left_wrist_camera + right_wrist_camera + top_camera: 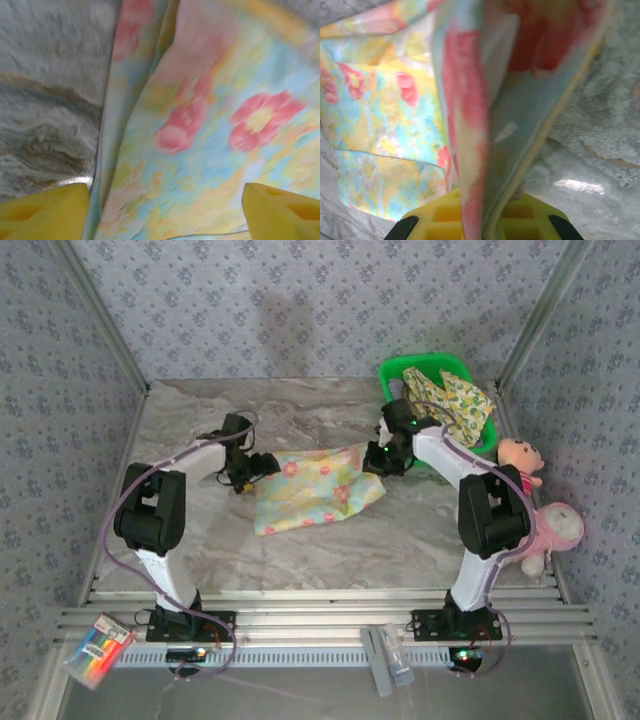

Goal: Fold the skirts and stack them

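Two pink plush toys (553, 527) are sitting at the right edge of the desk (300, 560), whose surface is looking like grey marble. One floral skirt (318, 490) is lying flat in the middle of the desk. It is thin pastel cloth in yellow, pink and blue, roughly rectangular, and its long axis is running left to right, the right end pointing slightly farther away. The left hand (258, 468) is standing at its left edge, yellow fingers (45, 210) spread apart over the cloth. The right hand (378, 460) is pinching the right edge, and a fold is rising between its pressed-together fingers. Farther back on the right, a green plastic basket (420, 365) is holding a yellow-green fruit-print skirt (458, 402), which is spilling over the rim.
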